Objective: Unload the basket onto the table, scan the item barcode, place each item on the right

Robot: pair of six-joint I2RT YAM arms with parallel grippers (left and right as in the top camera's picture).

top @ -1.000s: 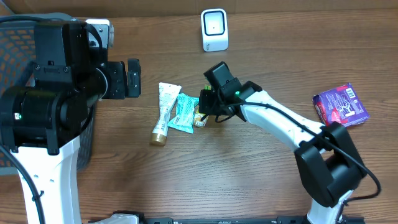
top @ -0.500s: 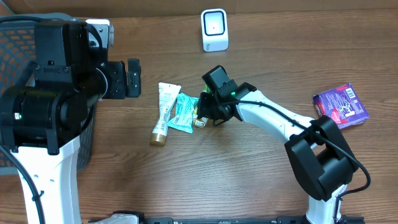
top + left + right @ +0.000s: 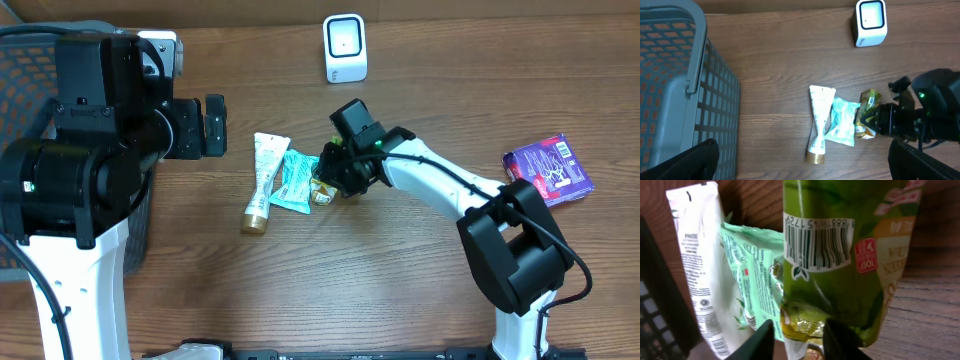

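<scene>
Can barely see the green pouch [image 3: 321, 190] from overhead, tucked under the right hand [image 3: 800, 339] mid-bench against the teal packet [image 3: 296, 182]. Lies barcode-up, long axis back-to-front edge. Straddled by half-open fingers [image 3: 762, 340]. Left hand [image 3: 214, 125] gaping, empty.

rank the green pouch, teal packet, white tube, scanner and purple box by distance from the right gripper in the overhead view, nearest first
1. green pouch, right at the right gripper
2. teal packet, just left of the pouch
3. white tube, further left
4. scanner, toward the top of the view
5. purple box, far right
</scene>
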